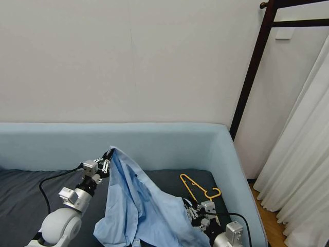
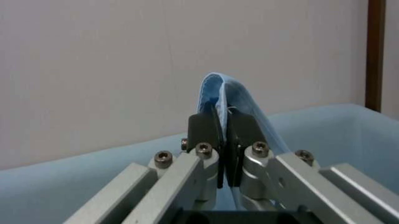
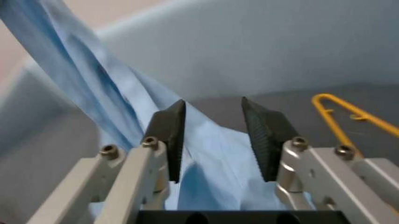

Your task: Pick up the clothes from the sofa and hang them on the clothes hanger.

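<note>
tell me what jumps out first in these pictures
A light blue shirt hangs in a peak above the sofa, held up by the left tool, which is shut on a fold near the backrest. The right tool is open, low by the shirt's lower part, and a yellow hanger lies on the seat just beyond it. A dark wooden rack stands past the sofa's right end.

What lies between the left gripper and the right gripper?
The shirt: pinched at its top by the shut left gripper, it drapes down over the sofa seat to the open right gripper. The head view shows this.
</note>
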